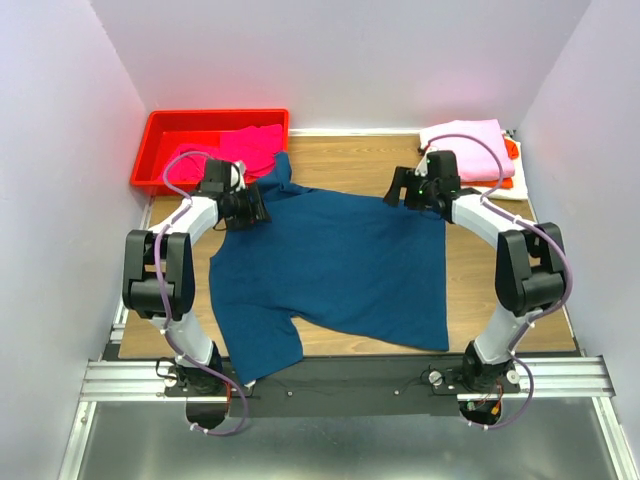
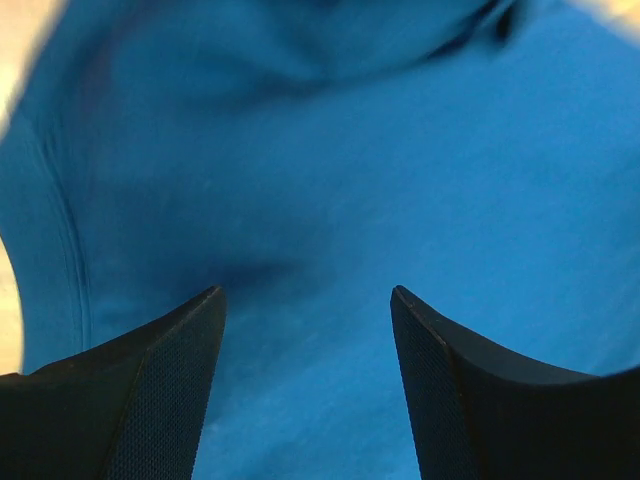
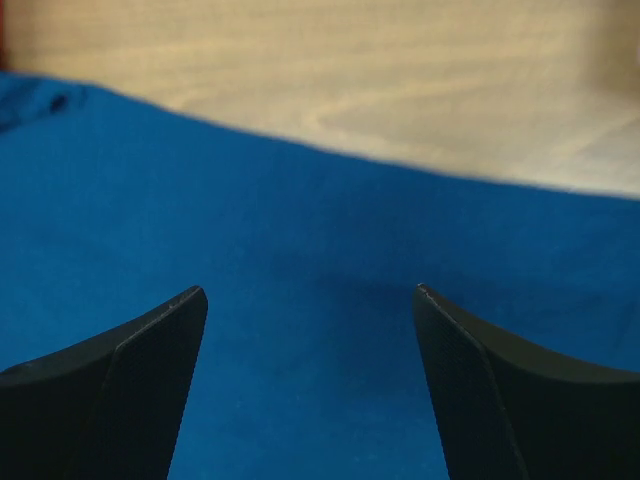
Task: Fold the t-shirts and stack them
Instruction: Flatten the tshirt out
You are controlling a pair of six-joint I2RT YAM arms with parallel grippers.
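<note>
A dark navy t-shirt (image 1: 335, 270) lies spread flat on the wooden table, plain side up, one sleeve reaching toward the bin. My left gripper (image 1: 250, 212) is open just above its far left shoulder; the cloth fills the left wrist view (image 2: 330, 200). My right gripper (image 1: 404, 190) is open over the shirt's far right edge; the right wrist view shows the cloth (image 3: 300, 260) below the open jaws and bare wood beyond. A magenta t-shirt (image 1: 245, 147) lies in the red bin. A light pink t-shirt (image 1: 468, 148) tops a folded stack at the far right, orange (image 1: 511, 150) and cream (image 1: 510, 189) showing under it.
The red plastic bin (image 1: 165, 135) stands at the far left corner, close to my left arm. White walls close in the table on three sides. The wooden tabletop (image 1: 350, 165) shows between bin and stack. A black strip and metal rail run along the near edge.
</note>
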